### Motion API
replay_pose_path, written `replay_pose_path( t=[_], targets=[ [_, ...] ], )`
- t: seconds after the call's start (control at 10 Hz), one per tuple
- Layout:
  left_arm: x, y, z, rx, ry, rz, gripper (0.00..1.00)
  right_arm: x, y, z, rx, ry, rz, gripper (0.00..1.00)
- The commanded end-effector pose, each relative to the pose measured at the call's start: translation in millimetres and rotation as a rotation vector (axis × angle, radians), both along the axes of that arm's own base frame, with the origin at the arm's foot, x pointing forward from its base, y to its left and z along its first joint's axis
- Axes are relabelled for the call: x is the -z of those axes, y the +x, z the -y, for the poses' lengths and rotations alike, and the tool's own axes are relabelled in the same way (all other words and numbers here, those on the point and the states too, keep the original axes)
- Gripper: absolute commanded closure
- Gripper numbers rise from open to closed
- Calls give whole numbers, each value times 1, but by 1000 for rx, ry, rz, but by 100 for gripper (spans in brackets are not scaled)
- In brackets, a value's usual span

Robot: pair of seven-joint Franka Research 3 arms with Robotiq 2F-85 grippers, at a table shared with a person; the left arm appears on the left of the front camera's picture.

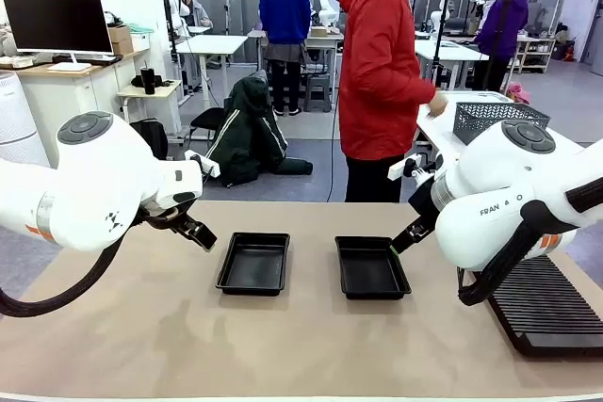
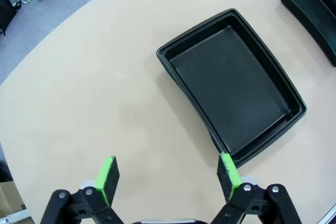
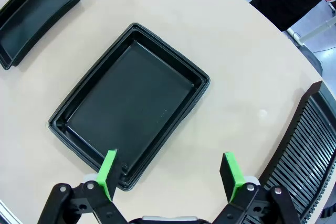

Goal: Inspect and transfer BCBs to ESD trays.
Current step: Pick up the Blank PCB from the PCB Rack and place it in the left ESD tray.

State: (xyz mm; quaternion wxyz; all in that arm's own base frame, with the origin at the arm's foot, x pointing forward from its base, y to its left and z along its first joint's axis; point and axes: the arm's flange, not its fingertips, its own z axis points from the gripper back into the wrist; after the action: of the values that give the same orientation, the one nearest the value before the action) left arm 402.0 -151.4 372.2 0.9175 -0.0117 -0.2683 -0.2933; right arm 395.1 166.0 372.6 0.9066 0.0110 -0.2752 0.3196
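Two black ESD trays lie side by side at the middle of the table, the left tray (image 1: 254, 263) and the right tray (image 1: 370, 267), both with bare floors. The BCBs are out of view. My left gripper (image 1: 193, 230) hovers just left of the left tray (image 2: 231, 90); in the left wrist view it (image 2: 168, 178) is open with nothing between its green pads (image 2: 106, 179). My right gripper (image 1: 407, 233) hangs over the right tray's far right corner. In the right wrist view it (image 3: 169, 174) is open and holds nothing above that tray's (image 3: 131, 103) near edge.
A long black ribbed rack (image 1: 551, 303) lies at the table's right side (image 3: 304, 145). A person in a red jacket (image 1: 382, 72) stands at the far side, one hand (image 1: 436, 104) by a grey mesh basket (image 1: 499, 118) on a side table.
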Motion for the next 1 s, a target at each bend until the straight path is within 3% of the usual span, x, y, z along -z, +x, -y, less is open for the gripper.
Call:
replay_pose_path(
  t=[0.0,0.6,0.9],
  targets=[
    [0,0,0,0,0,0,0,0,0,0,0,0,0,0],
    [0,0,0,0,0,0,0,0,0,0,0,0,0,0],
    [-50,-9,-24,-9,-105,-22,0,-52,-10,30,106,48,-54,0]
  ],
)
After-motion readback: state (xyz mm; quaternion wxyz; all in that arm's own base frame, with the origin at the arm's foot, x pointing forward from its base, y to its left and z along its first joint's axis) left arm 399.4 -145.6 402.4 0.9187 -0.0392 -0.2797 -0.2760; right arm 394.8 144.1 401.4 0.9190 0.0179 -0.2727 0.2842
